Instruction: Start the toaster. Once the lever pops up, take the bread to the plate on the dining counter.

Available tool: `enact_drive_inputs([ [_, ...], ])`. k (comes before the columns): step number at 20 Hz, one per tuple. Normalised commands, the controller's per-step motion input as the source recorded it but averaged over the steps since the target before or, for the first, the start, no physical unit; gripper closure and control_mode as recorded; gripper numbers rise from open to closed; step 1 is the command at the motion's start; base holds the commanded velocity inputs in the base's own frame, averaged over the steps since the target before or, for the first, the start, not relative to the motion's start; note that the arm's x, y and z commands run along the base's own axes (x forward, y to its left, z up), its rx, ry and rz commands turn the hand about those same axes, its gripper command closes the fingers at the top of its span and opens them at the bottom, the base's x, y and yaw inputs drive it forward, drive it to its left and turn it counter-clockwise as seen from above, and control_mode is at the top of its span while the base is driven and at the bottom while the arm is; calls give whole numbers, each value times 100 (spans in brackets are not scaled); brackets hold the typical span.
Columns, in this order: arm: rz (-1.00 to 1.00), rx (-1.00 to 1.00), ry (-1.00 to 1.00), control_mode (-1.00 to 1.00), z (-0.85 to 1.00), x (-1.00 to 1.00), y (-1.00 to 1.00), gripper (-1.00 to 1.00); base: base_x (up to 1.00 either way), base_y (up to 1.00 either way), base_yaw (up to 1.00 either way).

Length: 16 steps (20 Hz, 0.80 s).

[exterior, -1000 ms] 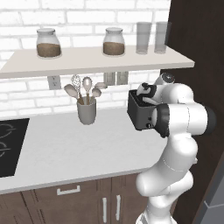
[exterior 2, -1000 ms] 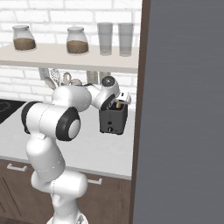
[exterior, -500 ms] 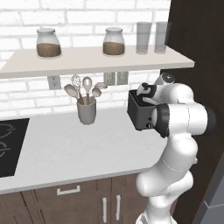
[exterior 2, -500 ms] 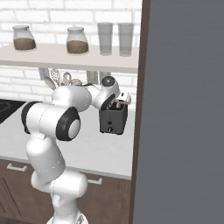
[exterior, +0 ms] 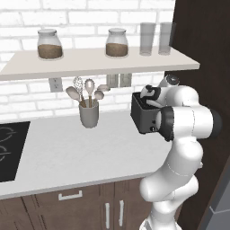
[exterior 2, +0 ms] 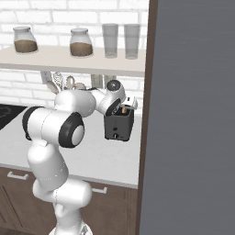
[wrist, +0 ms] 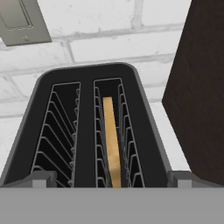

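The black toaster (exterior: 143, 117) (exterior 2: 118, 125) stands on the white worktop against the brick wall, right beside a dark tall cabinet. In the hand view I look down into the two slots of the toaster (wrist: 86, 131). The bread (wrist: 112, 140) stands on edge in the right slot, and its tan top edge (exterior 2: 123, 110) peeks out. My gripper (exterior: 151, 96) (exterior 2: 124, 104) (wrist: 113, 180) hovers just above the toaster's top, open, with one fingertip on each side of the slots and nothing held. The plate and the dining counter are out of view.
A grey utensil cup (exterior: 89, 115) with spoons stands left of the toaster. A shelf (exterior: 99, 60) with jars and glasses hangs low above the toaster. The dark cabinet wall (wrist: 201, 87) is close on the toaster's right. A black cooktop (exterior: 9, 150) lies far left.
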Motion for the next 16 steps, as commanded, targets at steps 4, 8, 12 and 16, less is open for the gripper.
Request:
enact_drive_inputs([
  [4,0,0,0,-100,0,0,0,-100,0,0,0],
  [8,0,0,0,-100,0,0,0,-100,0,0,0],
  [12,0,0,0,-100,0,0,0,-100,0,0,0],
  [16,0,0,0,-100,0,0,0,-100,0,0,0],
])
